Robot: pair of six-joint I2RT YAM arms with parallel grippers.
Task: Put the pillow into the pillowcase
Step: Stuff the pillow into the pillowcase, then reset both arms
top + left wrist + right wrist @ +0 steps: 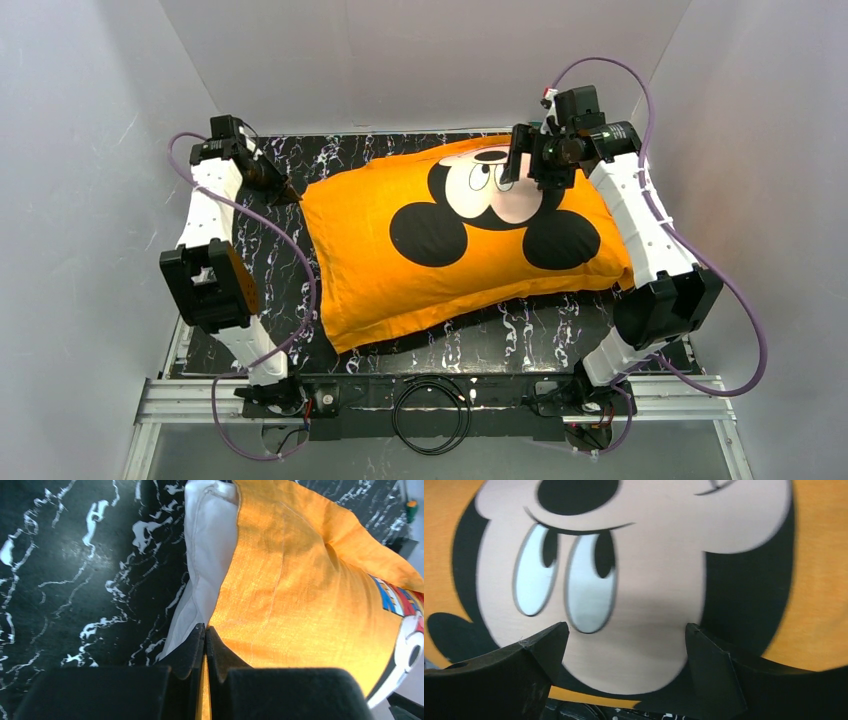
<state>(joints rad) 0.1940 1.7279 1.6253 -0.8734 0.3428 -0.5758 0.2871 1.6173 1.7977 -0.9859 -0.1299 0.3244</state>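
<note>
At open end, left claw (205, 630) pinched on pillowcase (300, 580) hem, pillow (207, 555) corner poking out; right claw (626, 627) wide, empty. Next probably: tug hem over.

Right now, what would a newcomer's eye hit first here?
The bright orange pillowcase with its big Mickey Mouse face, lying plump across the middle of the black marbled table. At its left end the left pincer is shut on the orange edge, where a strip of the white pillow shows. The right pincer hangs open over Mickey's face.
</note>
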